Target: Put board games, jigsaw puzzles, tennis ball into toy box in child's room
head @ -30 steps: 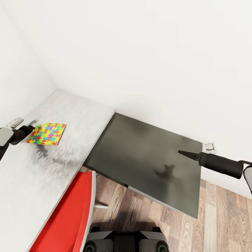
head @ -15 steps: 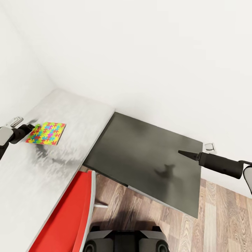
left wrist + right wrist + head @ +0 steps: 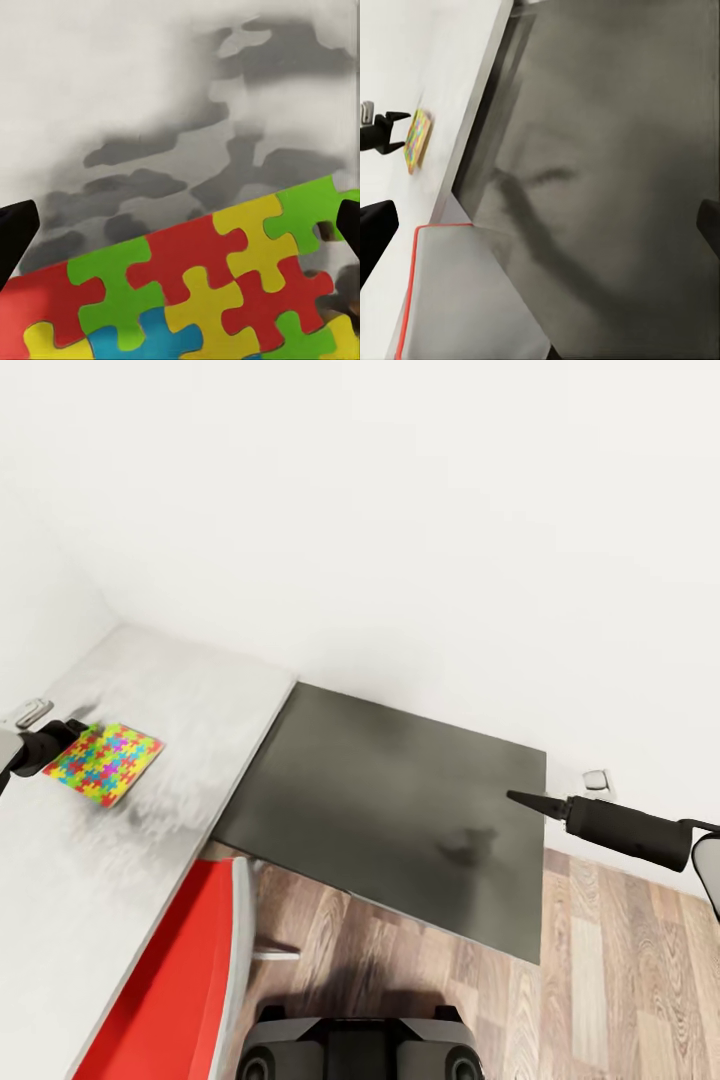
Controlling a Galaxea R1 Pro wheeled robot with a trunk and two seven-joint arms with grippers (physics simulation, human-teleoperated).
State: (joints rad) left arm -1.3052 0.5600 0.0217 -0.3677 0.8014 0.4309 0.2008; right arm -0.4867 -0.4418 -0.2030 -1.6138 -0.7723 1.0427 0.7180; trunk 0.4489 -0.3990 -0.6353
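Note:
One jigsaw puzzle (image 3: 105, 763), a thin square of bright interlocking pieces, lies on the pale grey top of the table (image 3: 190, 690) near the wall corner. My left gripper (image 3: 70, 735) is open at the puzzle's left edge. In the left wrist view the puzzle (image 3: 187, 292) spans the space between the two dark fingers of the gripper (image 3: 187, 206), with its far edge just inside the tips. The right wrist view shows that gripper (image 3: 397, 131) spread beside the puzzle (image 3: 416, 139). My right gripper (image 3: 512, 796) hangs open and empty over the dark table section (image 3: 400, 780). The toy box, board games and tennis ball are out of view.
A red chair (image 3: 170, 980) stands tucked against the pale table's front edge. Wood-plank floor (image 3: 620, 960) runs to the right of the dark section. A small white wall socket (image 3: 597, 780) sits low on the white wall. My base (image 3: 360, 1045) is at the bottom.
The whole picture has slid left, so the camera has moved. The puzzle has turned clockwise on the table, and my left gripper's tips now lie a little further over its edge.

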